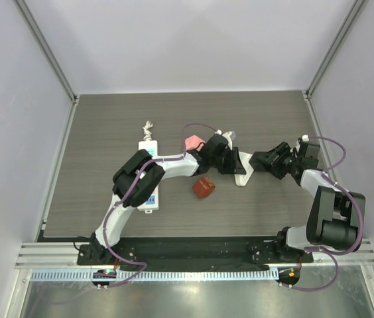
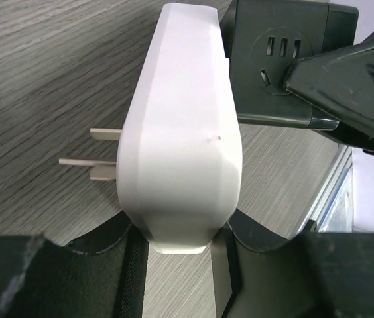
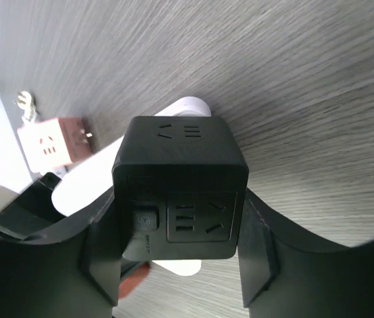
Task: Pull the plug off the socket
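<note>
My left gripper (image 2: 180,246) is shut on the white plug (image 2: 180,132), gripping its narrow end. The plug's metal prongs (image 2: 97,162) are bare and point away from the black cube socket (image 2: 276,59), which sits just behind the plug. My right gripper (image 3: 180,228) is shut on the black socket (image 3: 180,175), with the white plug (image 3: 87,182) showing behind it. In the top view the left gripper (image 1: 230,161) and the right gripper (image 1: 266,161) face each other at mid-table, with the plug (image 1: 243,176) between them.
A pink cube socket (image 1: 193,142) lies behind the left gripper and a red-brown cube (image 1: 204,188) in front of it. A white power strip (image 1: 148,173) with a coiled cord lies to the left, partly under the left arm. Grey walls enclose the table.
</note>
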Motion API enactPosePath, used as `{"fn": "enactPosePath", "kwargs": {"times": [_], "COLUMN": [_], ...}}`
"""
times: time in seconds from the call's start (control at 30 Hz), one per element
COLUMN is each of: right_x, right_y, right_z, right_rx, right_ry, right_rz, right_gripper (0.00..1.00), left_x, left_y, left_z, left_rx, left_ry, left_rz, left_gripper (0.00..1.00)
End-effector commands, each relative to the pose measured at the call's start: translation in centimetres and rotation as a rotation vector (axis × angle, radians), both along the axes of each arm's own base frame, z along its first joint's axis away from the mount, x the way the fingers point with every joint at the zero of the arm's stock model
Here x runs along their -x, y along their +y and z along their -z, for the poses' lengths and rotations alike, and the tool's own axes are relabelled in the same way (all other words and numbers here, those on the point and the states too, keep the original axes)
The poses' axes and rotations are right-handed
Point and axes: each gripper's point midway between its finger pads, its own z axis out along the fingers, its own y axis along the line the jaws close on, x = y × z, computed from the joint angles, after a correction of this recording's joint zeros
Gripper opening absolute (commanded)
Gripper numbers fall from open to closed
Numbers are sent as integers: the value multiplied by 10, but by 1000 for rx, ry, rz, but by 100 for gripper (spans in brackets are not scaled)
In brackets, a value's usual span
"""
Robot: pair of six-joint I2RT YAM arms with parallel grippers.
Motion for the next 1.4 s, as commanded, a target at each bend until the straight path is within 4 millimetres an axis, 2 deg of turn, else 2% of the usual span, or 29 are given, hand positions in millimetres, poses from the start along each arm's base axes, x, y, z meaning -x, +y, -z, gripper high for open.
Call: {"fn": "enactPosePath", "kwargs": {"times": [0.0, 0.03, 0.17, 0.2, 0.27, 0.33, 0.47, 0.5, 0.57, 0.6, 0.67, 0.7, 0.8, 0.83, 0.9, 0.97, 1.07, 1.17, 1.2, 1.3, 1.33, 1.37], "right_x": [-7, -4, 8, 10, 17, 22, 37, 38, 45, 47, 50, 49, 49, 47, 47, 44, 44, 45, 46, 50, 53, 54], "right_y": [0, 1, 1, -7, -9, -17, -29, -39, -41, -55, -49, -53, -41, -29, -26, -24, -38, -41, -40, -37, -34, -33], "right_z": [-5, -4, -11, -13, -20, -21, -23, -23, -23, -26, -31, -35, -33, -32, -33, -46, -71, -92, -95, -99, -96, -96], "right_rx": [-13, -27, -99, -125, -188, -179, -54, 46, 159, 259, 356, 395, 326, 238, 154, 130, 218, 250, 257, 275, 274, 277], "right_ry": [-45, -39, -48, -52, -58, -51, 15, 15, 65, 66, 71, 61, 66, 66, 61, 27, -9, -32, -37, -39, -28, -28], "right_rz": [-2, 1, 16, 40, 46, 67, 114, 131, 136, 189, 157, 174, 146, 117, 122, 124, 159, 155, 146, 123, 110, 102], "right_gripper": [22, 1, 1, 1, 1, 1, 1, 1, 1, 1, 1, 1, 1, 1, 1, 1, 1, 1, 1, 1, 1, 1], "left_x": [15, 14, 14, 12, 13, 12, 9, 9, 8, 8, 6, 7, 6, 5, 6, 8, 13, 14, 15, 13, 12, 10], "left_y": [20, 22, 27, 27, 29, 31, 32, 32, 29, 28, 25, 24, 22, 22, 21, 19, 10, -1, -4, -10, -10, -10], "left_z": [40, 41, 48, 48, 53, 54, 57, 58, 58, 58, 60, 60, 62, 62, 62, 59, 58, 53, 51, 46, 45, 42], "left_rx": [-103, -109, -119, -114, -122, -137, -162, -164, -166, -165, -163, -161, -160, -160, -159, -148, -128, -103, -99, -96, -104, -124], "left_ry": [85, 87, 132, 145, 163, 162, 152, 150, 153, 157, 162, 165, 167, 166, 163, 164, 175, 199, 204, 221, 216, 220], "left_rz": [-3, -18, -53, -59, -60, -66, -63, -60, -56, -55, -55, -51, -52, -52, -45, -25, 30, 66, 77, 94, 99, 94], "left_gripper": [0, 0, 0, 0, 0, 0, 0, 0, 0, 0, 0, 0, 0, 0, 0, 0, 0, 1, 4, 25, 38, 42]}}
